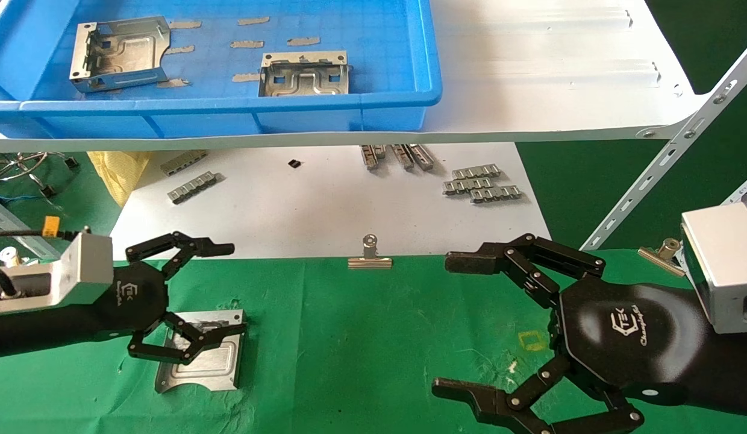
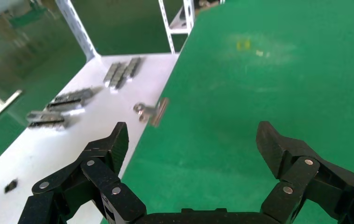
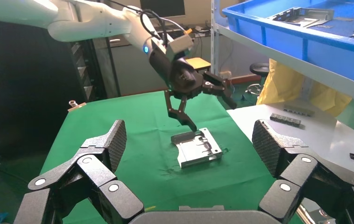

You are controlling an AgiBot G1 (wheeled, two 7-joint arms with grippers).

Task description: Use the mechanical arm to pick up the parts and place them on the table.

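One silvery part (image 1: pixel 214 361) lies flat on the green cloth table (image 1: pixel 349 337) at the front left. My left gripper (image 1: pixel 226 289) is open well above it. Its near finger hangs over the part's far edge, and nothing is between the jaws. The right wrist view shows the same part (image 3: pixel 198 149) with the left gripper (image 3: pixel 211 114) over it. Two more parts (image 1: pixel 120 54) (image 1: pixel 304 72) lie in the blue tray. My right gripper (image 1: pixel 452 325) is open and empty high over the cloth at the front right.
The blue tray (image 1: pixel 229 111) sits on the white shelf (image 1: pixel 560 90) above the table. Behind the cloth, a white sheet (image 1: pixel 301 205) carries small grey ridged strips (image 1: pixel 482 184). A binder clip (image 1: pixel 370 256) grips the cloth's far edge. A slanted shelf brace (image 1: pixel 668 157) stands at the right.
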